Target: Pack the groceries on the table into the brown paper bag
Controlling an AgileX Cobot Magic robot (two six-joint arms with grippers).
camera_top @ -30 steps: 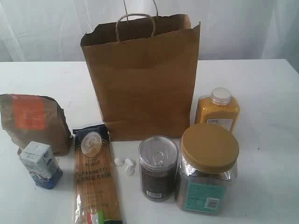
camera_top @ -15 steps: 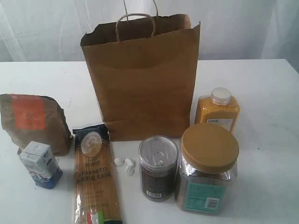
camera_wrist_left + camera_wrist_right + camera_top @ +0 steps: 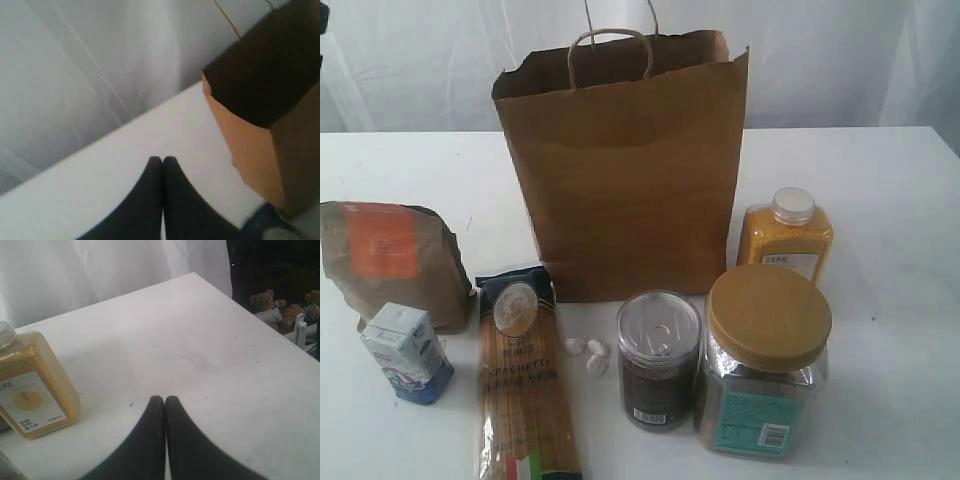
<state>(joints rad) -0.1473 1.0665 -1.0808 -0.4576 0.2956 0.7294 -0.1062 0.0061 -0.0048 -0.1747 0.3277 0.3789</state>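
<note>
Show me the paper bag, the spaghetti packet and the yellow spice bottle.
brown paper bag (image 3: 620,190), exterior view, front panel.
spaghetti packet (image 3: 523,385), exterior view, middle of wrapper.
yellow spice bottle (image 3: 785,232), exterior view, yellow body above label.

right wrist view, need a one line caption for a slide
Shut right gripper over the bare white table, with the yellow spice bottle off to one side.

bag mouth (image 3: 620,62) open — jars (image 3: 715,360) crowd front
</note>
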